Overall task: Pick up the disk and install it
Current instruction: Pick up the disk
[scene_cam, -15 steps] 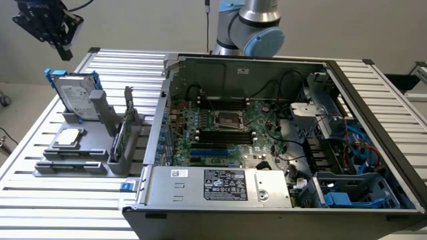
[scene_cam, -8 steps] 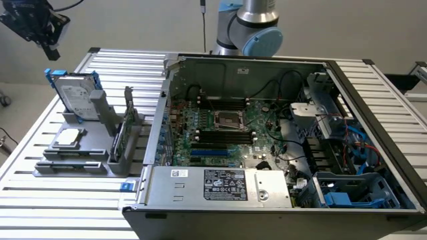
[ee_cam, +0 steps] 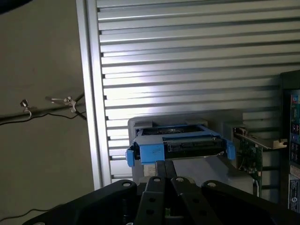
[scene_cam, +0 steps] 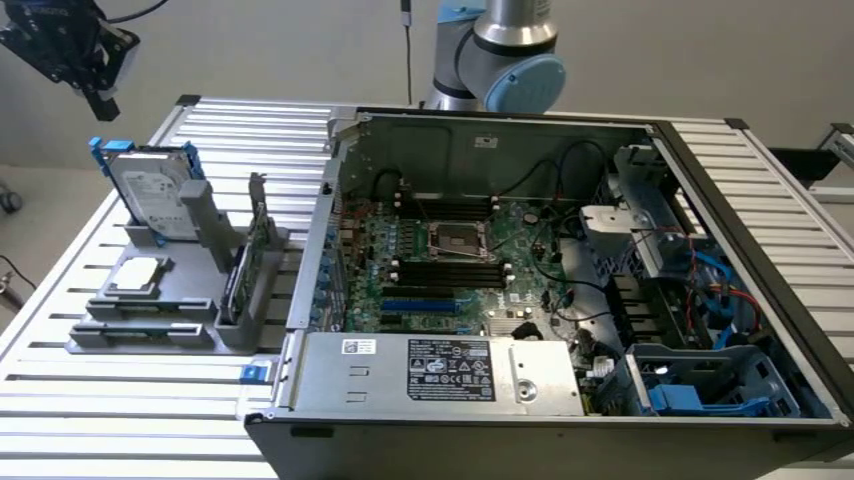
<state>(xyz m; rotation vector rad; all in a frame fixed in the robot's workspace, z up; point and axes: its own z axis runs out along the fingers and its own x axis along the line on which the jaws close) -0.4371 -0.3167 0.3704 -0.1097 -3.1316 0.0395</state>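
Tool hangs high at the exterior view's left, over the far corner of the slatted tabletop. It is above the disk and well clear of it. In the wrist view the tool has its fingertips pressed together with nothing between them: closed, empty.

Disk stands on edge in a grey holder at the exterior view's left, its label face towards the camera and blue rails along its edges. The wrist view sees the disk end-on, with a blue rail across the near end, and it is seated in the holder. It has not been lifted.

Holder contents:
- The disk is upright in the far slot.
- A small silver chip lies flat in a recess nearer the camera.
- A green card stands on edge in a slot on the side towards the case. In the wrist view the card is just beside the disk's end of the holder.

Case lies open on the tabletop beside the holder, filling the middle and the exterior view's right. Inside it:
- The motherboard lies flat in the centre, with black cables looped over it.
- A metal power supply with a label sits along the near edge.
- A blue bay is at the near corner on the exterior view's right. It looks unoccupied, though the angle is poor.

The arm rises behind the case's far wall.
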